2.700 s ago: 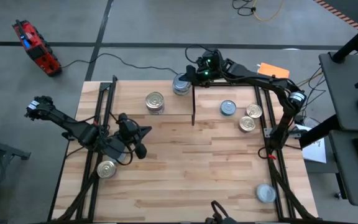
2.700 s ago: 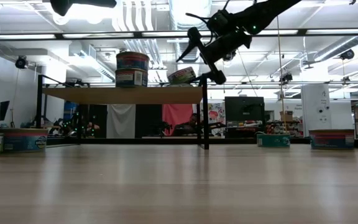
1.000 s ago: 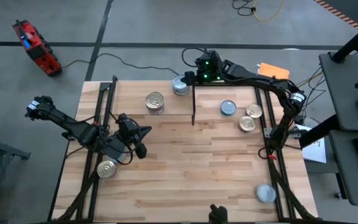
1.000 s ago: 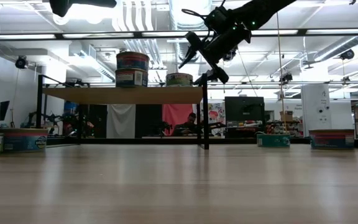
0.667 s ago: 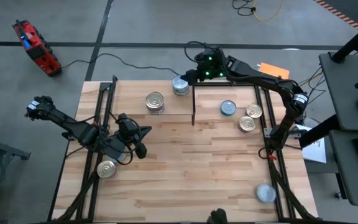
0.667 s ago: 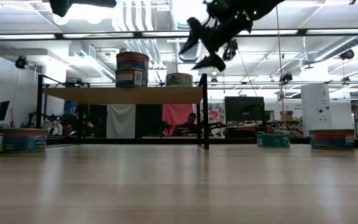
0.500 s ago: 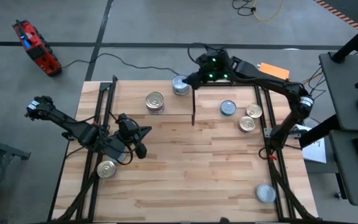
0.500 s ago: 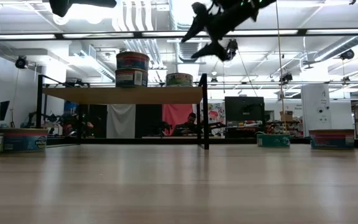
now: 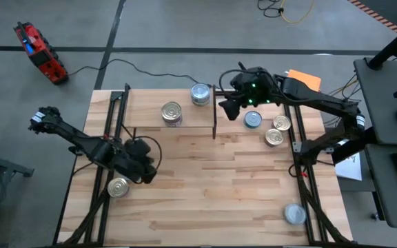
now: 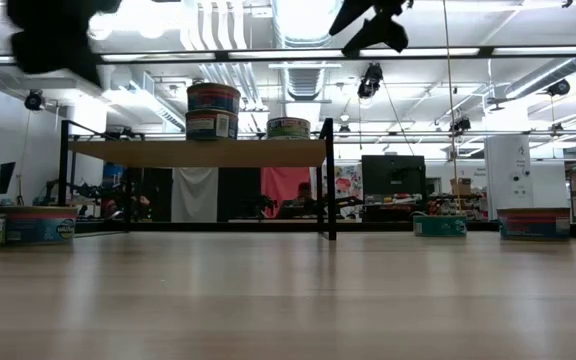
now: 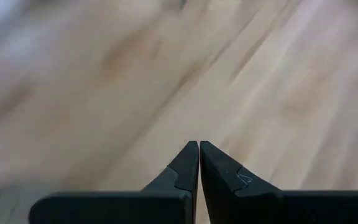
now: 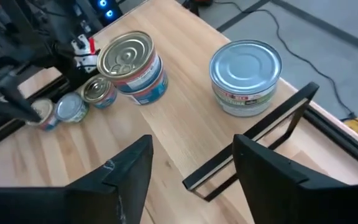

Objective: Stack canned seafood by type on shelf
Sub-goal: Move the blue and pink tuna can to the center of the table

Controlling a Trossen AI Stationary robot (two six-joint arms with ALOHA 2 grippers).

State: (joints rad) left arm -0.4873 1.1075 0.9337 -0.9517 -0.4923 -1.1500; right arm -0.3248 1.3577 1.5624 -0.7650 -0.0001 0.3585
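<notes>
The shelf (image 9: 158,117) stands at the table's far side with its dark end panel (image 12: 253,146) on the right. A golden-lidded stack of two tins (image 9: 171,112) (image 10: 213,110) (image 12: 132,59) rests on the board. A single silver-lidded tin (image 9: 200,94) (image 12: 246,74) sits on its base near the panel. My right gripper (image 9: 227,105) (image 12: 191,146) hovers open, high above the panel and right of the silver tin. My left gripper (image 9: 145,167) (image 11: 199,146) is shut over bare tabletop, near a golden tin (image 9: 118,186).
Right of the shelf, a silver tin (image 9: 253,120) and two golden tins (image 9: 281,123) (image 9: 273,136) lie on the tabletop. Another silver tin (image 9: 295,214) sits near the near-right corner. Black frame rails (image 9: 297,148) run along both table sides. The table's middle is bare wood.
My right gripper, open, has risen from beside the silver tin on the shelf and drawn away toward the table's right, past the end panel. The tin has stayed on the board. My left gripper has tipped downward and shifted slightly toward the near edge.
</notes>
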